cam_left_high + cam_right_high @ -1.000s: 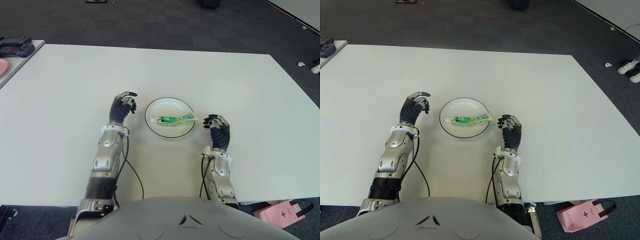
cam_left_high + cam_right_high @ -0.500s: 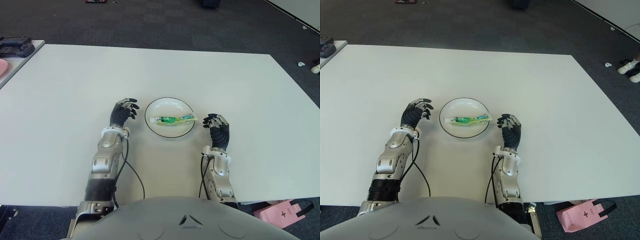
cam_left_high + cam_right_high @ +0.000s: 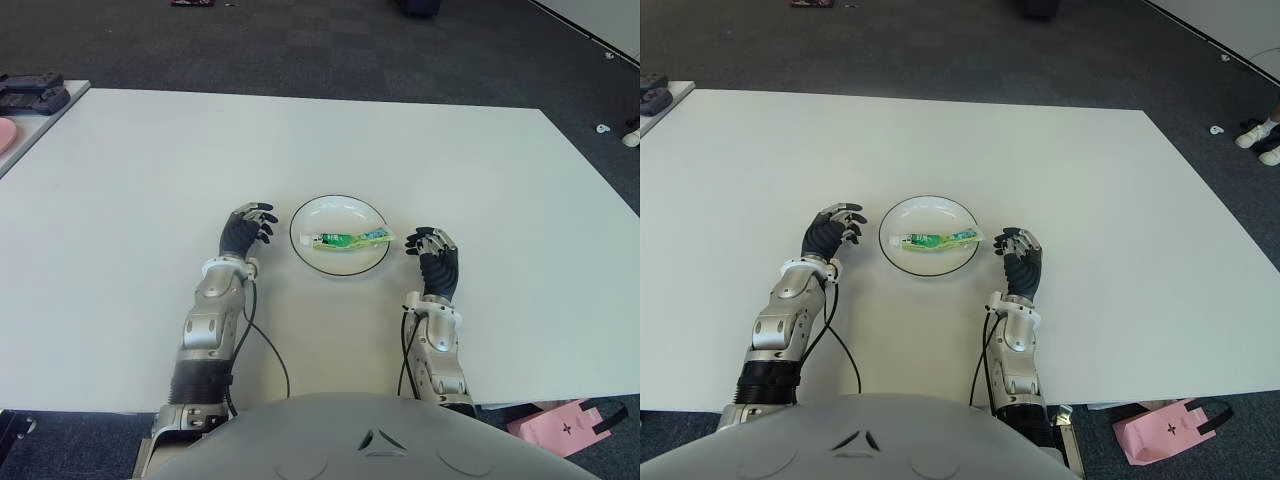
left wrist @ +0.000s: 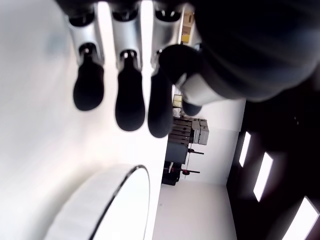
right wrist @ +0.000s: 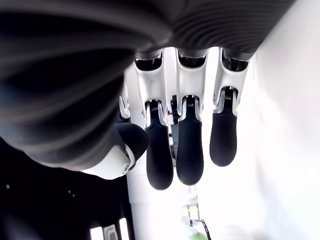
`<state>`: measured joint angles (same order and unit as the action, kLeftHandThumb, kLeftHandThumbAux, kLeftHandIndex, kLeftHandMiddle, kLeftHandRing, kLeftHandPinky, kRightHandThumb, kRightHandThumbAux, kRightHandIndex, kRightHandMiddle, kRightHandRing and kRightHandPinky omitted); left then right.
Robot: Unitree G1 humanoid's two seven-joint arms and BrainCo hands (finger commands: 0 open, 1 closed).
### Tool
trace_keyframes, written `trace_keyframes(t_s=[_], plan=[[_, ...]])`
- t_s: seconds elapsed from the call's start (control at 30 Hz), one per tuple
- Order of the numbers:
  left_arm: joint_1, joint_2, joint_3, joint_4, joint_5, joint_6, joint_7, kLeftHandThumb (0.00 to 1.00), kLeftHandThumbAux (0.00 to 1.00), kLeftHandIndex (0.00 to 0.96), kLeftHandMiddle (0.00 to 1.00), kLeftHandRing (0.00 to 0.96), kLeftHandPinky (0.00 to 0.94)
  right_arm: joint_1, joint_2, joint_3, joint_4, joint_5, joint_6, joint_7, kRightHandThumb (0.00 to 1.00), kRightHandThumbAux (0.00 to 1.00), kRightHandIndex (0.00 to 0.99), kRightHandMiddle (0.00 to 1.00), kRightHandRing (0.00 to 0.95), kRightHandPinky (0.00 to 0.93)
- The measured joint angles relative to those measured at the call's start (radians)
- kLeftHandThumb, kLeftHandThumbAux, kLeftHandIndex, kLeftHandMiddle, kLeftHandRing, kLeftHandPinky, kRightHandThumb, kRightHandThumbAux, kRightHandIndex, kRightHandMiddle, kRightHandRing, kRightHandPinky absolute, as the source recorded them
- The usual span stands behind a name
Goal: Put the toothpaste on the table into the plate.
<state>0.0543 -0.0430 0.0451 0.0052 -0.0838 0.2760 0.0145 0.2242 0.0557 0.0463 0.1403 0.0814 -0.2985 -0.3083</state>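
Green-and-white toothpaste (image 3: 350, 239) lies flat inside the plate (image 3: 310, 218), lengthwise across its middle, tail end toward the robot's right and reaching the rim on that side. Plate sits on the white surface (image 3: 480, 170), roughly centred between the 2 hands.

Left hand (image 3: 243, 228): just beside the plate on its left, apart from the rim. Fingers loosely extended, nothing between them; the left wrist view shows bare fingertips (image 4: 130, 105) over the surface with the plate edge beyond. Holds nothing.

Right hand (image 3: 433, 252): just beside the plate on its right, near the tube's tail end but not touching it. Fingers relaxed and slightly bent; the right wrist view shows them empty (image 5: 189, 150).

Status, judged from how things lie:
- Tube in plate: done. No part of it appears to lie on the surface, though the tail end is at or slightly over the rim.
- Release: done, neither hand has contact with tube or plate.
- Left to do: nothing essential. At most, draw both hands clear to a neutral pose.

Risk: low. The tube lies flat and looks stable.
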Motion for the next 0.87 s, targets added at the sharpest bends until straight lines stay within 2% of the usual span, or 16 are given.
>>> trace_keyframes(t_s=[0.43,0.87], plan=[[0.002,0.003,0.001,0.035,0.001,-0.033,0.0,0.841,0.675,0.412,0.549,0.685,0.683,-0.001,0.0,0.002,0.003,-0.001,-0.006,-0.008,0.708,0.724,0.433,0.558,0.532,0.52],[0.009,0.002,-0.01,0.043,0.017,-0.035,0.0,0.839,0.676,0.409,0.544,0.684,0.684,-0.001,0.0,0.003,0.004,-0.003,-0.006,-0.008,0.707,0.725,0.433,0.565,0.534,0.527]])
